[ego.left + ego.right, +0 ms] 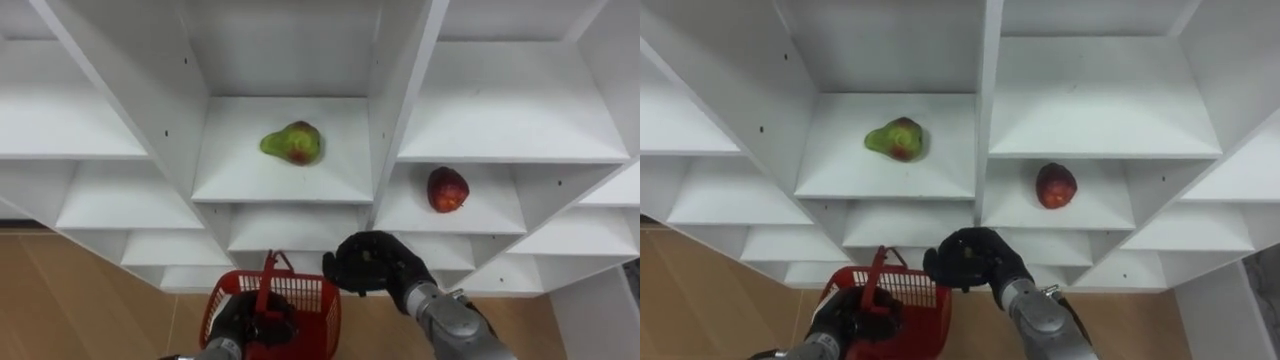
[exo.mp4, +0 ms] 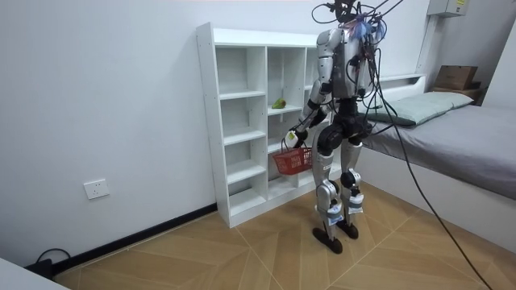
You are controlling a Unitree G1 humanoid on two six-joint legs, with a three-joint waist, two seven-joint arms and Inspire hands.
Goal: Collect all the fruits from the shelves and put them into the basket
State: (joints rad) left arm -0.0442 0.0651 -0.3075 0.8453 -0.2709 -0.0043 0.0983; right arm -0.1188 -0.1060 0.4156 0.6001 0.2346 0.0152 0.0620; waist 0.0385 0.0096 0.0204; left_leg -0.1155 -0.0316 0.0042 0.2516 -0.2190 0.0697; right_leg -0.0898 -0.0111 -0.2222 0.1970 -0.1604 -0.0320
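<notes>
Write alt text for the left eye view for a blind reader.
A green-red pear lies in the middle compartment of a white closet, and a red apple in the compartment to its lower right. Below, the robot's left hand holds a red basket, and its right hand is raised before the lower shelves.

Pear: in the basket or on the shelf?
On the shelf. The pear lies on a middle-column shelf; the red basket hangs below from the left hand, right hand curled, empty.
</notes>
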